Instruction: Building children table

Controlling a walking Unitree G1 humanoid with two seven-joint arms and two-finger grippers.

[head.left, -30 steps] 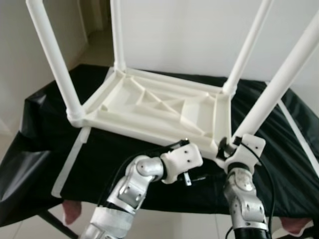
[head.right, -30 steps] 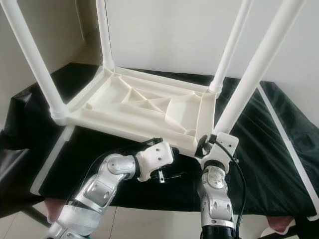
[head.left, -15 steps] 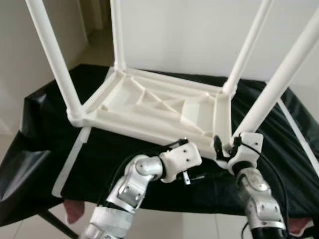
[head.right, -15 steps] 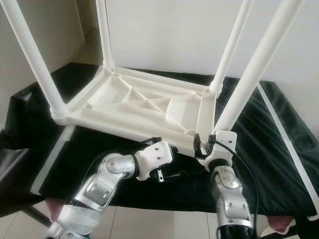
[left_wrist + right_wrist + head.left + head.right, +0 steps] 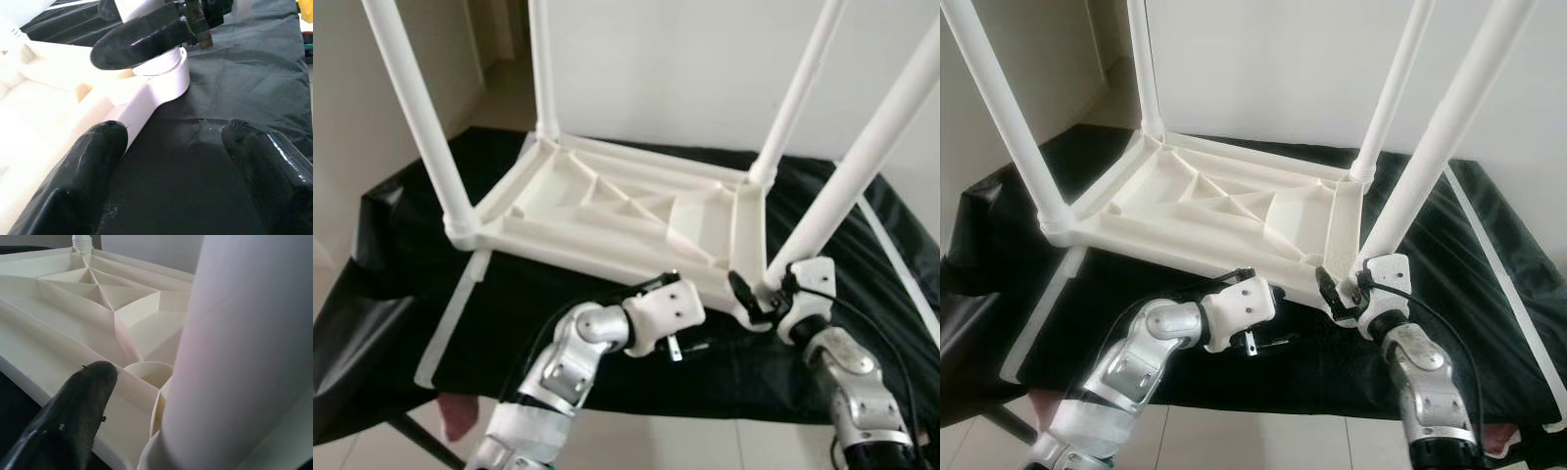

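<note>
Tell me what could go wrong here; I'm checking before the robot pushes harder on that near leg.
The near right leg leans outward, so it may not be seated in its corner socket; pushing could pop it out. The right gripper is around the base of that leg, above the upturned table top, which could slide on the black cloth.

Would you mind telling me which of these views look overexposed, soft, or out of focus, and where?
Left wrist view: the white table top is blown out, its ribs lost in glare, while the near left gripper fingers look soft. Right wrist view: the close table leg is a blurred pale mass; the ribs behind are sharper. Eye views: evenly lit and slightly hazy, with the black cloth showing dull sheen.
</note>
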